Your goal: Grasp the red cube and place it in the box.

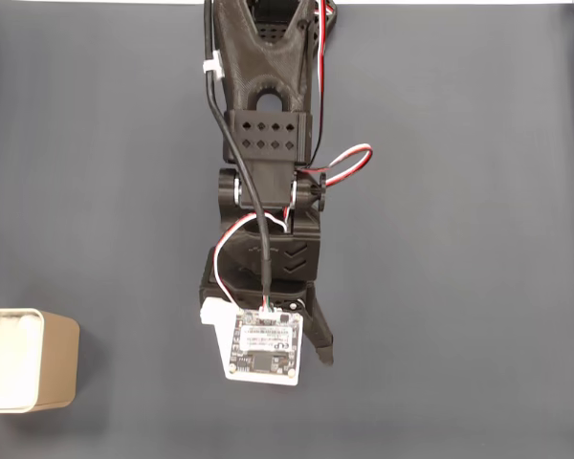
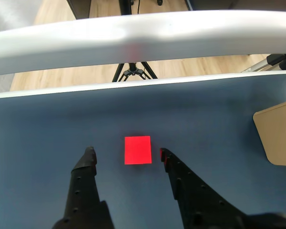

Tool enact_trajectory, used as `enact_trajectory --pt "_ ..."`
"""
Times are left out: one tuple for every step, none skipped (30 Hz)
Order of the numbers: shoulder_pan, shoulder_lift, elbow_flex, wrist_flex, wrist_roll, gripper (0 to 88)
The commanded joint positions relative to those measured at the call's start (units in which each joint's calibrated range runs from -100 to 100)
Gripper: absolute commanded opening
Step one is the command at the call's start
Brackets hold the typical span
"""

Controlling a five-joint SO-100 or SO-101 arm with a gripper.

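Note:
In the wrist view the red cube lies flat on the dark blue-grey table. My gripper is open just in front of it, one black fingertip on each side of the cube and neither touching it. The tan box shows at the right edge of that view, well apart from the cube. In the fixed view the box stands at the lower left, white inside. My black arm reaches down from the top, and one finger sticks out beside the wrist camera board, which covers the cube.
The table's far edge runs across the wrist view beyond the cube, with a white curved bar above it. A tripod stands on the wooden floor past that. Bare mat lies around the arm.

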Motion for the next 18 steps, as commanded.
enact_trajectory --pt "0.6 -0.6 0.0 -2.1 0.6 31.6" --pt "0.6 -0.3 0.1 -2.3 0.6 31.6" --pt "0.6 -0.1 0.2 -2.3 0.6 31.6" --pt "0.6 0.1 0.3 -2.7 0.7 31.6" --pt "0.6 0.4 0.6 -3.2 0.7 31.6" --pt "0.6 0.5 0.9 -3.5 0.8 31.6" --pt "0.6 0.7 1.1 -3.7 0.8 31.6" --pt "0.6 0.9 1.3 -4.0 0.8 31.6" --pt "0.6 1.0 1.5 -4.3 0.9 31.6" --pt "0.6 1.1 1.6 -4.4 0.9 31.6" --pt "0.6 1.3 1.7 -4.6 1.0 31.6" --pt "0.6 1.5 1.8 -4.6 1.0 31.6" --pt "0.6 1.7 1.9 -4.7 1.1 31.6" --pt "0.6 1.8 1.9 -4.8 1.1 31.5" --pt "0.6 2.0 1.9 -4.9 1.1 31.5" --pt "0.6 2.0 2.2 -5.0 1.2 31.5" --pt "0.6 2.0 2.5 -5.3 1.3 31.4" --pt "0.6 2.0 2.9 -5.5 1.3 31.4"
